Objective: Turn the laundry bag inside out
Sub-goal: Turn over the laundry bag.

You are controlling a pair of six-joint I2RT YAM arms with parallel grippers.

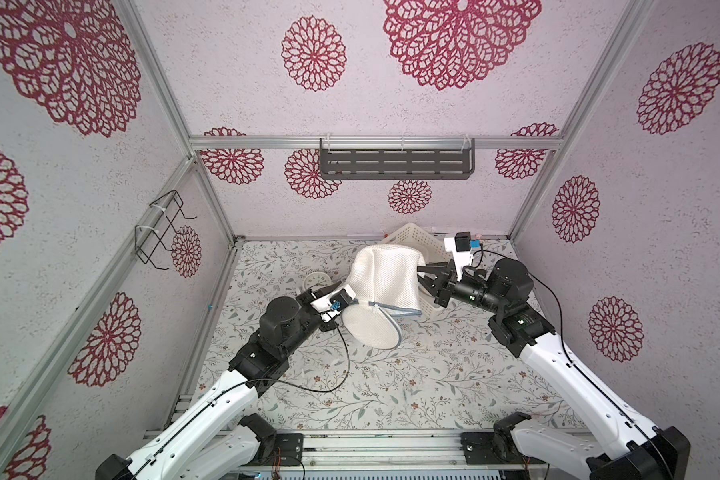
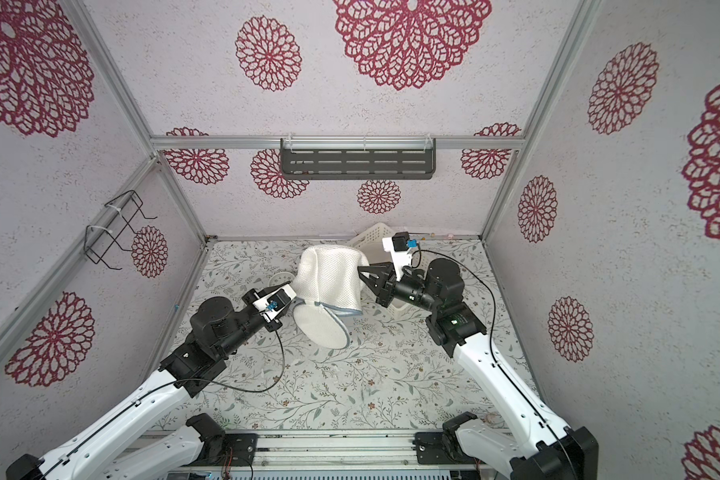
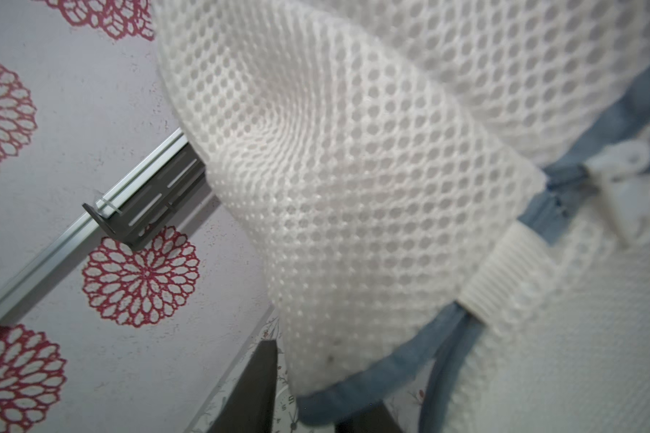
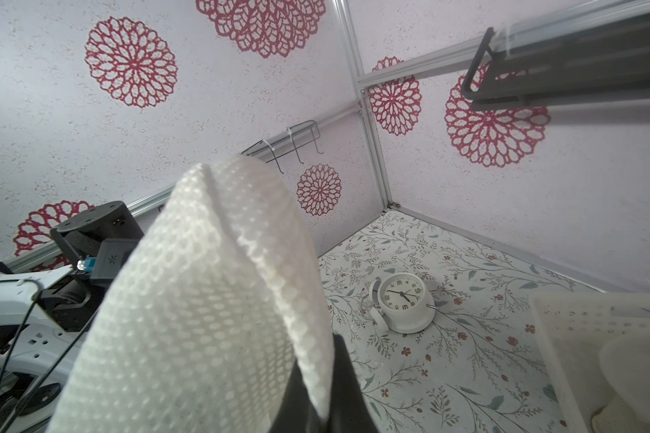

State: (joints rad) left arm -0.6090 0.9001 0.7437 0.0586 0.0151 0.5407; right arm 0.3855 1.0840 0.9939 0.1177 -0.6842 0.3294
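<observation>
Firstly, the hidden parts. In both top views the fingertips of the left gripper are lost behind the laundry bag. The left wrist view shows two dark fingers, cut off by the frame edge. The bag's blue hem lies between them, but the picture is blurred there, so I cannot tell whether they pinch the hem or only straddle it.

The right gripper is clearer. Its jaws are pressed together on a fold of white mesh at the bag's right edge, and the right wrist view confirms this.

The bag is held up above the floral table, between the two grippers and in front of the basket. Its round flap hangs low toward the table, but contact cannot be judged. The zip pull is out of focus.

The alarm clock is half covered by the left arm and the bag in the top views. It shows whole only in the right wrist view, lying tilted on the table. The basket is partly screened by the bag and the right arm, and something pale inside it cannot be identified.

Counts:
- laundry bag: one
- arms: two
- grippers: two
- alarm clock: one
- white basket: one
- grey shelf on the back wall: one
- wire rack on the side wall: one
</observation>
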